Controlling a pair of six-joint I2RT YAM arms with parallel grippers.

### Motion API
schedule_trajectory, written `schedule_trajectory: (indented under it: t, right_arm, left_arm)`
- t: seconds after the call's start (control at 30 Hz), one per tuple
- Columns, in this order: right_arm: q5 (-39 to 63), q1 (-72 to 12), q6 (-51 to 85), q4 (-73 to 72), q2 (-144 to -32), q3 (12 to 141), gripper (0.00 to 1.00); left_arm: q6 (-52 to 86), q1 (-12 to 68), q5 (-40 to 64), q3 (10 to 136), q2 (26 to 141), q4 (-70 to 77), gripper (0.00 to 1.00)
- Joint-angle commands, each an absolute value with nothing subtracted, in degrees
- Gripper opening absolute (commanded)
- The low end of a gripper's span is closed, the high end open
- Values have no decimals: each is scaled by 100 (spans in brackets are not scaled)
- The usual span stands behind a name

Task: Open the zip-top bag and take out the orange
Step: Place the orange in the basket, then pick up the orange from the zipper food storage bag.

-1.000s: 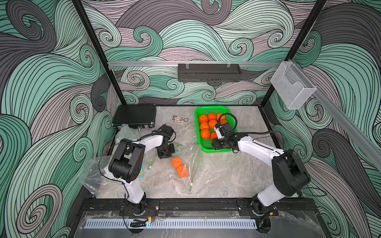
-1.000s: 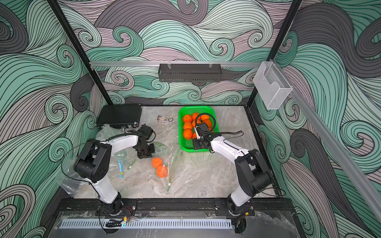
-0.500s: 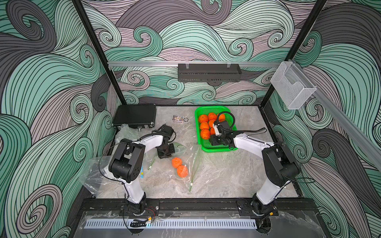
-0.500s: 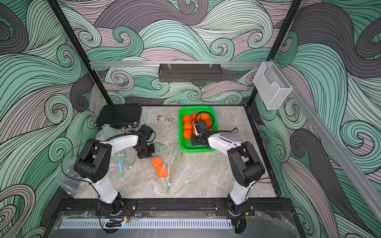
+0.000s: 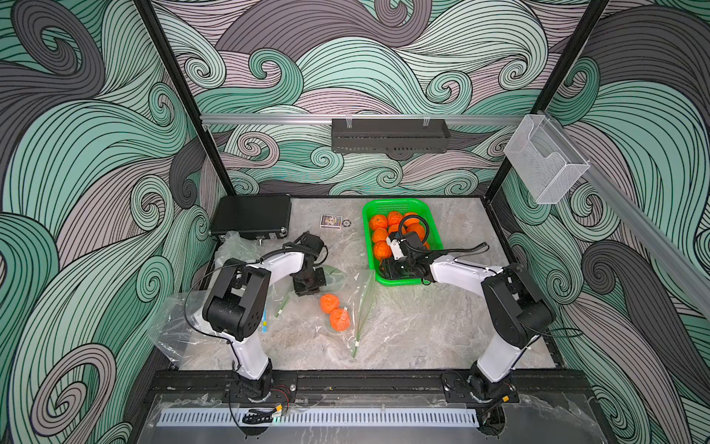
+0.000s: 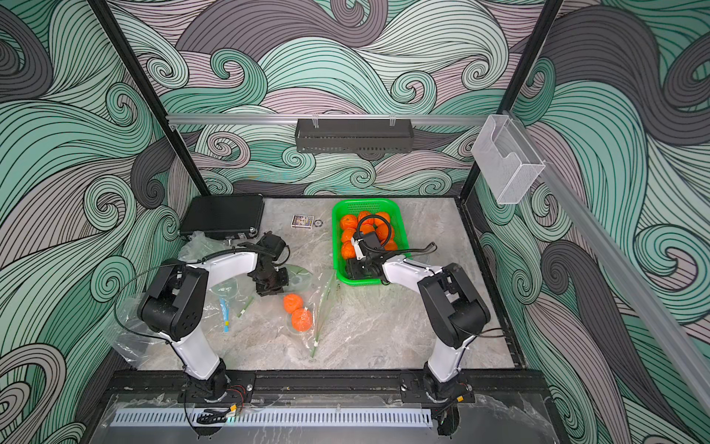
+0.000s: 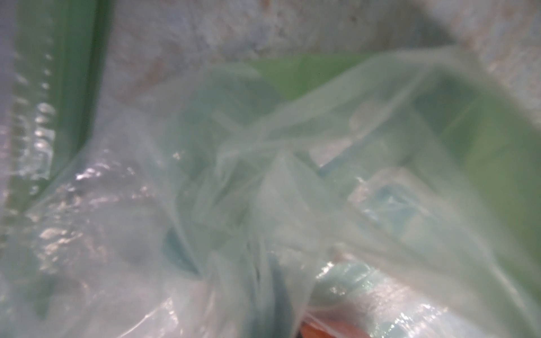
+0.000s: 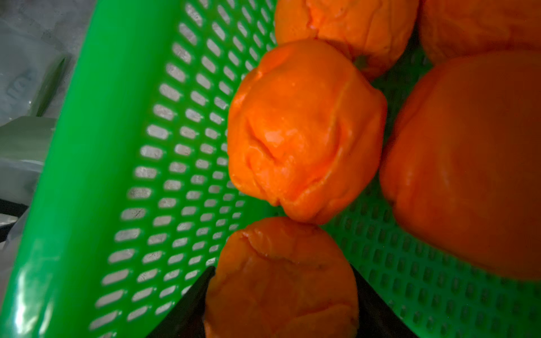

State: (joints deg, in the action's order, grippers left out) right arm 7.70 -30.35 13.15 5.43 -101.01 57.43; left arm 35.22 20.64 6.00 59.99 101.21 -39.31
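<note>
Between the dark fingers [image 8: 187, 313] of the right gripper [image 8: 283, 266] sits an orange [image 8: 281, 295], low in a green basket [image 8: 87, 181]. The jaws stand well apart on either side of it, but the right wrist view does not show whether they press on the fruit or merely flank it. Just ahead of that gripper another orange [image 8: 304, 131] touches the first. Other oranges [image 8: 468, 164] crowd beyond it and to one side, and the basket's slotted wall runs close along the other side. The left gripper [image 5: 307, 284] is down near the table [image 5: 422, 326], closed tight, at the far edge of the clear bag [image 5: 351, 294]. Its wrist view is filled with blurred, crumpled bag film [image 7: 263, 175] and a green zip strip [image 7: 76, 87]. No fingertips show there, so whether any film is pinched cannot be told. Just beside this gripper, on the side nearer the robot's base, two oranges [image 5: 327, 303] lie touching each other in the bag, well apart from the right gripper and the basket.
</note>
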Motion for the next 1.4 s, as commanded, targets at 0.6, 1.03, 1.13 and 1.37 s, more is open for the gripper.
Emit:
schedule_trajectory:
  t: [0.6,1.03,1.13,1.37]
  right_arm:
    - [891,-3580,1046,1072,-6873,4513,42]
    - [1421,-5009,805,38,-7236,3940,10]
    - [1511,-5044,776,-87,-7596,4069,10]
    - [1538,-5247,703,-501,-8319,4348,15]
  left_arm:
    - [3481,2045,533,5819,10468,-3994,0]
    - [3489,2048,527,5836,10482,-4005,0]
    - [3489,2048,532,5844,10503,-4002,0]
    - [3489,2043,528,5836,10501,-4008,0]
